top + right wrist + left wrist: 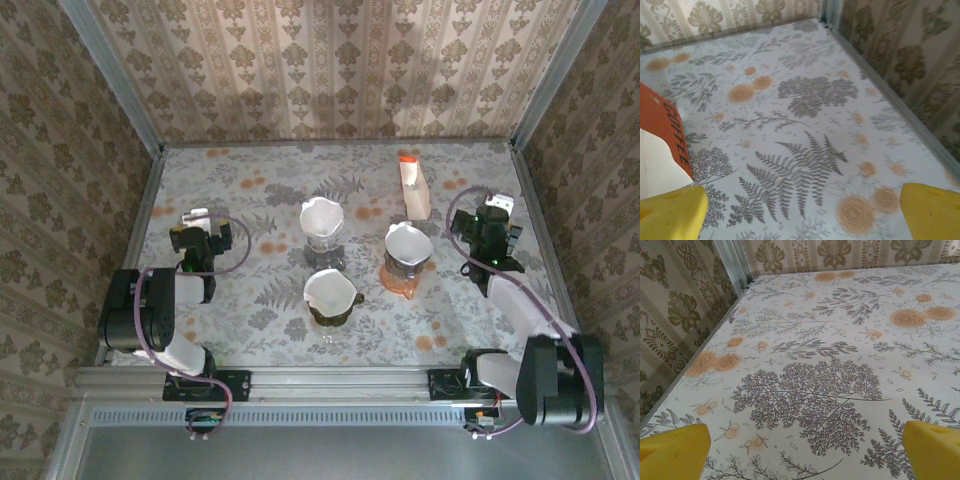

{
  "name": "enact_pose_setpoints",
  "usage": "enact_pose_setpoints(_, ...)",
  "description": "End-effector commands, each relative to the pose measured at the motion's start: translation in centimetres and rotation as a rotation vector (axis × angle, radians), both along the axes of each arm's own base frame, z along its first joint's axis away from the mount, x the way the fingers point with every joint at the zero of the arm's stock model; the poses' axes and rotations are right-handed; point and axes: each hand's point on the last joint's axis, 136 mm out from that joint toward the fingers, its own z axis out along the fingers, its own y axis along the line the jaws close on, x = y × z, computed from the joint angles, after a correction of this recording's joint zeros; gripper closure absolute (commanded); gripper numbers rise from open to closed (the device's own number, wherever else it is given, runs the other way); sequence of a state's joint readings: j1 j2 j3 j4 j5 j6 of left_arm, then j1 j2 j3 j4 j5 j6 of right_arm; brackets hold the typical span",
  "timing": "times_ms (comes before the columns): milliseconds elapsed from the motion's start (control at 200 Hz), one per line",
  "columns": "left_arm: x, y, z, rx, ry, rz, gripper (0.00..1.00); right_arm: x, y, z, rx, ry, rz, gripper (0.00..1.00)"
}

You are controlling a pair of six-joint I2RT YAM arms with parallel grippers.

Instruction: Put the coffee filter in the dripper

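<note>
1. At the middle of the table with the grey-and-orange floral cloth (250, 200), seen from above, three coffee drippers stand in a loose triangle, near one another but not touching.
2. The rear clear glass dripper (322, 245) carries a white cone-shaped paper filter (321, 216) seated in its mouth.
3. The nearest dark glass dripper (330, 312) has a second white paper filter (331, 289) sitting in its top, its rim slightly crumpled.
4. The right-hand dark dripper (407, 265) stands on a round orange saucer (398, 283) and holds a third white filter (408, 241).
5. Behind that dripper, toward the back wall, stands an upright white-and-orange cardboard box (413, 187). The right wrist view shows the box (660, 125) at its left edge, with dark "COFFEE" lettering on the orange side.
6. The left gripper (196, 222) hangs over the left side of the table, well apart from all three drippers. In the left wrist view the gripper (802, 455) has its yellow fingertips (672, 452) spread wide, with bare patterned cloth between them and nothing in its grasp.
7. The right gripper (495, 212) hangs over the right side of the table, near the side wall and to the right of the box. In the right wrist view the gripper (801, 212) has its yellow fingertips (932, 207) likewise wide apart above the cloth, clamped on nothing.
8. Brown damask wallpaper panels (330, 60) on metal rails enclose the table on three sides.
</note>
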State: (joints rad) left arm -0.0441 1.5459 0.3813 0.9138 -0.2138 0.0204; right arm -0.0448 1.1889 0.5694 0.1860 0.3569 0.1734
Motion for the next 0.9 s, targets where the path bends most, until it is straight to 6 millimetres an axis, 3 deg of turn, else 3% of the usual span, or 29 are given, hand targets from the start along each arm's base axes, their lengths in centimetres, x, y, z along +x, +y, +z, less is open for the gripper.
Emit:
enact_pose_setpoints(0, 0.1, -0.1, 0.2, 0.0, -0.016, -0.011, 0.0, 2.9, 1.5, 0.2, 0.011, -0.104, 0.106, 0.0)
enact_pose_setpoints(190, 0.1, -0.1, 0.3, -0.001, -0.019, -0.013, 0.0, 4.0, 1.3, -4.2, 0.075, -0.056, 0.081, 0.0)
enact_pose_setpoints(355, 0.1, -0.1, 0.3, -0.001, -0.017, -0.013, 0.0, 5.4, 2.1, -4.7, 0.088, 0.001, 0.135, 0.0)
enact_pose_setpoints(530, 0.1, -0.1, 0.3, 0.0, -0.018, -0.011, 0.0, 5.4, 3.4, -4.6, 0.066, -0.017, 0.199, 0.0)
enact_pose_setpoints(675, 0.1, -0.1, 0.3, 0.0, -0.017, -0.012, 0.0, 4.4, 6.3, -4.7, -0.029, -0.105, 0.31, 0.0)
enact_pose_setpoints(740, 0.1, -0.1, 0.3, 0.0, -0.018, -0.011, 0.0, 3.5, 4.4, -4.5, -0.045, -0.212, 0.201, 0.0)
enact_pose_setpoints(895, 0.1, -0.1, 0.3, 0.001, -0.018, -0.011, 0.0, 3.6, 4.6, -4.9, -0.041, -0.151, 0.198, 0.0)
